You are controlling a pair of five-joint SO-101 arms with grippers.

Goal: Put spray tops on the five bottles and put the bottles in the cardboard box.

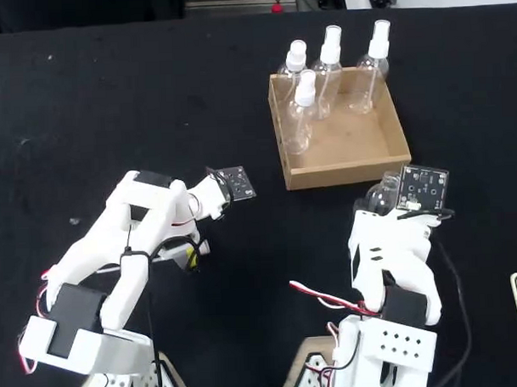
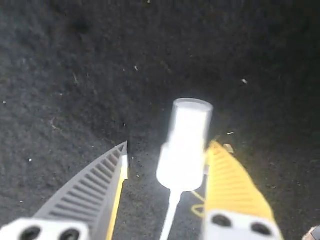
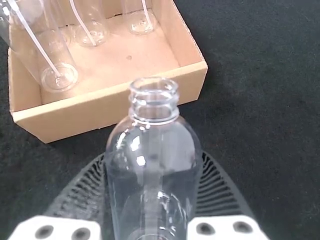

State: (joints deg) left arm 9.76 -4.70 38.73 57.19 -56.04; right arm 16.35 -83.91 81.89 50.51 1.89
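**Right pincer**: clamped on a bottle, one ribbed jaw on each side of the body.

**Bottle:** clear, with an open threaded neck and no top fitted. The neck points away from the pincer, toward the box. In the high view the bottle is just outside the box's near wall, by that wall's right corner.

**Left pincer**: over bare tabletop, to the left of the box and apart from it. Its jaws are apart.

**Spray top**: white, at the mouth of the left pincer. Its head points away from the pincer and its thin dip tube runs back toward it. It is well apart from the bottle in the right pincer.

**Box:** shallow, open-topped cardboard, standing on the tabletop ahead of the right arm.

**Box contents:** four topped bottles, all upright.
- Three stand in a row along the far wall.
- The fourth stands nearer, beside the left wall.
- Each is clear with a white spray top.
- In the right wrist view, dip tubes show through the bottle walls, down to the round bases on the box floor.

**Tabletop:** black cloth, flecked with pale lint.
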